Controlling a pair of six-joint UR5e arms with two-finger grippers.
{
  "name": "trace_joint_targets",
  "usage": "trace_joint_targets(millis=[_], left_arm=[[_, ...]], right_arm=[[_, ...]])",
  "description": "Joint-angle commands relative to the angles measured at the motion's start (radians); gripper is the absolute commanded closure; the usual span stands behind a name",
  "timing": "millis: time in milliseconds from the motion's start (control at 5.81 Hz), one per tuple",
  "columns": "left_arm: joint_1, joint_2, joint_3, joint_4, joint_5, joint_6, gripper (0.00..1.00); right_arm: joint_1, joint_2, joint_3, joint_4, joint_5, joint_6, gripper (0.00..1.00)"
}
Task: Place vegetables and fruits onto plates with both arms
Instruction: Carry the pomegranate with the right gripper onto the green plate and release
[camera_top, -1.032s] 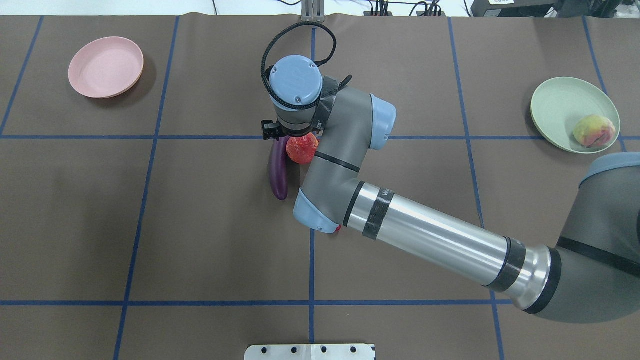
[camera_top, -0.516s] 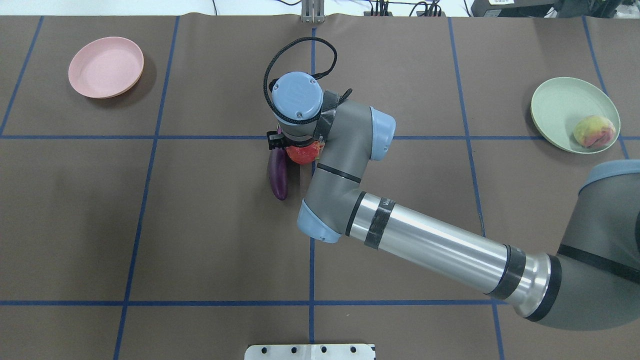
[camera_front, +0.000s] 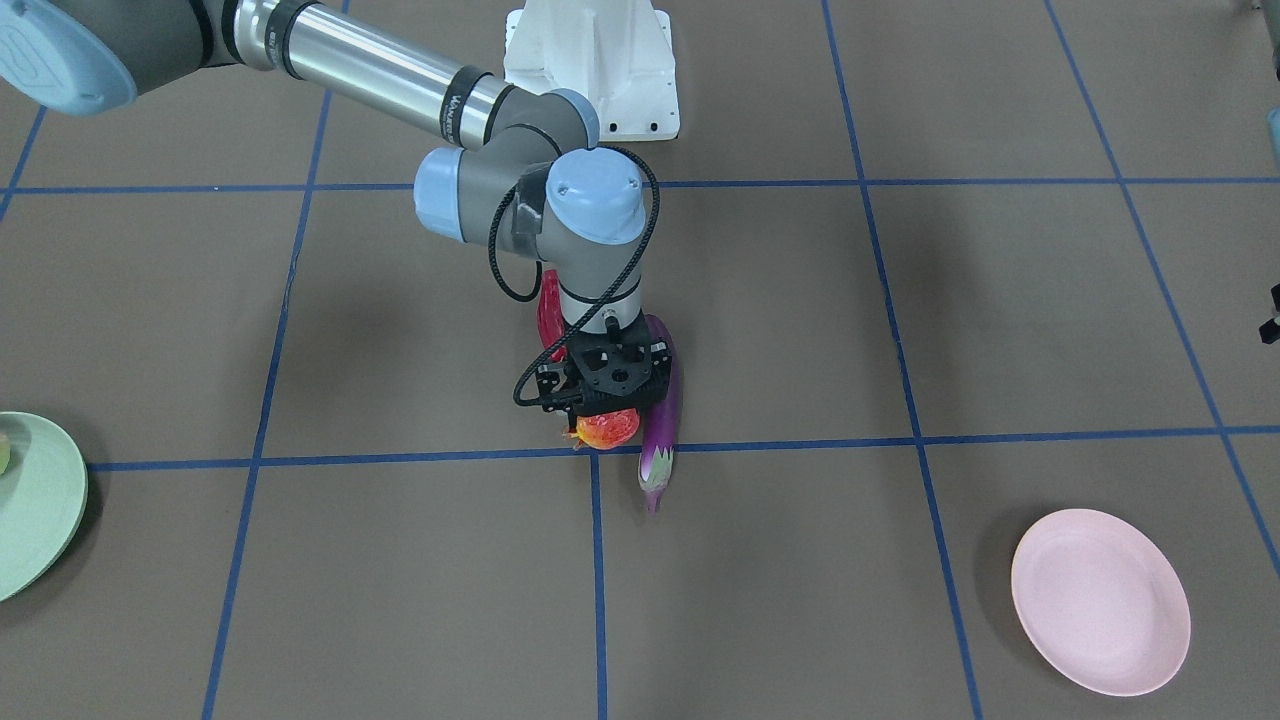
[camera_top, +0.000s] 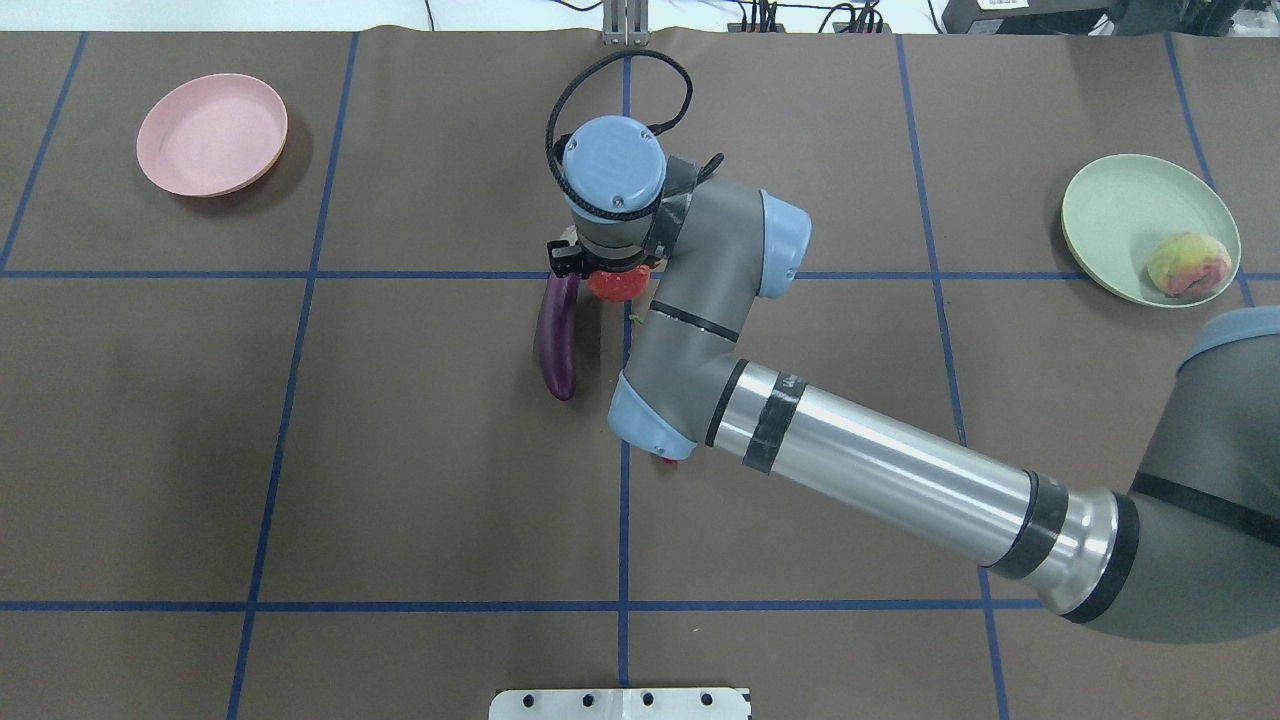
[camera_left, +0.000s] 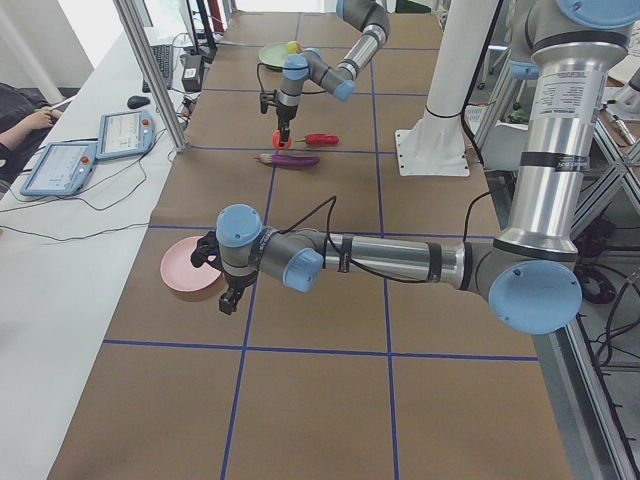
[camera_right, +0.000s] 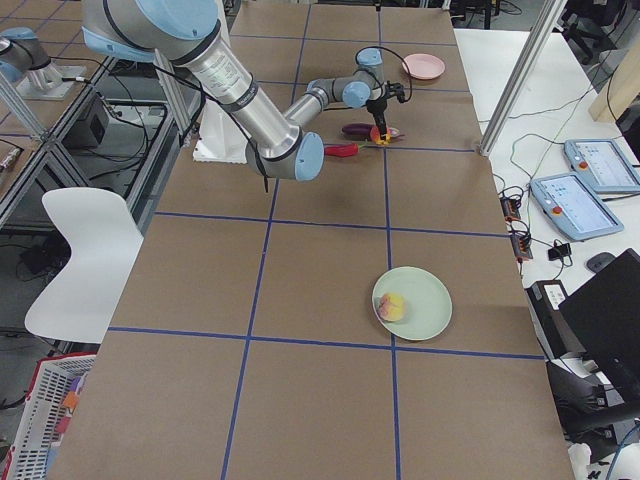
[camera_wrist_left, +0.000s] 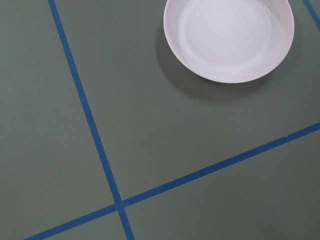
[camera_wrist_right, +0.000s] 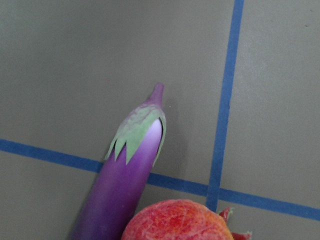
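1. From where I stand, the right arm (camera_top: 880, 480) stretches across to the middle of the table (camera_top: 400, 450), and the right gripper (camera_front: 604, 392) points straight down at the pomegranate (camera_front: 608, 428).
2. The gripper's black body hides most of the fingers. The jaws look clamped on the pomegranate, which sits right beneath them, though I would not swear to it.
3. The eggplant (camera_top: 558, 335) lies flat on the table just beside the pomegranate. Its pale calyx end points away from the robot and crosses a blue tape line (camera_front: 800, 443).
4. The chili pepper (camera_left: 322, 139) lies on the table near the eggplant, on the side towards the robot's base. From overhead it is mostly hidden under the right arm's wrist.
5. The peach (camera_top: 1188, 264) rests in the green plate (camera_top: 1120, 215), close to the rim, well apart from the rest on the robot's right.
6. The pink plate (camera_top: 212, 133) sits well apart on the robot's left.
7. The left gripper (camera_left: 232, 297) hangs above the table just beside the pink plate. I cannot tell whether its jaws are apart or together.
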Motion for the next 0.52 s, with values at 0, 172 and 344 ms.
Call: trace_joint_targets(millis=[0, 172, 344], left_arm=[[0.000, 0.000, 0.000, -0.001, 0.000, 0.000, 0.00], [0.000, 0.000, -0.001, -0.004, 0.000, 0.000, 0.00], [0.000, 0.000, -0.003, -0.004, -0.002, 0.000, 0.00]], right_arm=[[0.192, -0.109, 0.047, 0.007, 0.187, -0.218, 1.00], [0.291, -0.198, 0.045, 0.010, 0.232, -0.416, 1.00], [0.393, -0.277, 0.041, 0.011, 0.319, -0.602, 1.00]])
